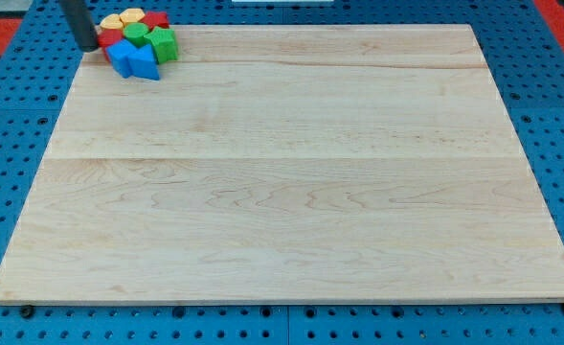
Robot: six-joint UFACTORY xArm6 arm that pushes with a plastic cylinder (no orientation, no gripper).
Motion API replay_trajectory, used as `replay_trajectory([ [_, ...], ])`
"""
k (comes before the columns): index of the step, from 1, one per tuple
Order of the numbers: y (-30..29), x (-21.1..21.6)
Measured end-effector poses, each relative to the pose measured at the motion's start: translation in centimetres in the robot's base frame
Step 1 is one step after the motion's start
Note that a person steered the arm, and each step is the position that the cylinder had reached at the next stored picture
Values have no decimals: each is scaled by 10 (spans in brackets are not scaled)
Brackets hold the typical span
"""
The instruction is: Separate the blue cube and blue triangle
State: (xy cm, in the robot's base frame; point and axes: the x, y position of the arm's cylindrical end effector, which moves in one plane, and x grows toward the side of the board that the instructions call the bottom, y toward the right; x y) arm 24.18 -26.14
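A pale wooden surface (282,192) is seen filling most of the view, bare except for one tight cluster of blocks at its top-left corner. The dark rod is seen coming down at the cluster's left edge, and my tip (90,47) is placed just beside the blocks; nothing is held by the end effector, which is a plain rod with no jaws to open or close. The blue cube (121,57) and the blue triangle (144,63) are found touching each other at the cluster's lower edge, just right of and slightly below my tip, the cube being the nearer. Directly behind them, green blocks (151,38), a red block (112,39) and yellow blocks (122,18) are packed close. A push to the right is judged likely to drag these neighbours along, since no gap is visible between the two blue pieces.
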Motion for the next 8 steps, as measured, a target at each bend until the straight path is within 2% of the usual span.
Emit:
replay_trajectory([
  [1, 52, 12],
  [2, 79, 38],
  [3, 87, 60],
  [6, 72, 52],
  [8, 99, 94],
])
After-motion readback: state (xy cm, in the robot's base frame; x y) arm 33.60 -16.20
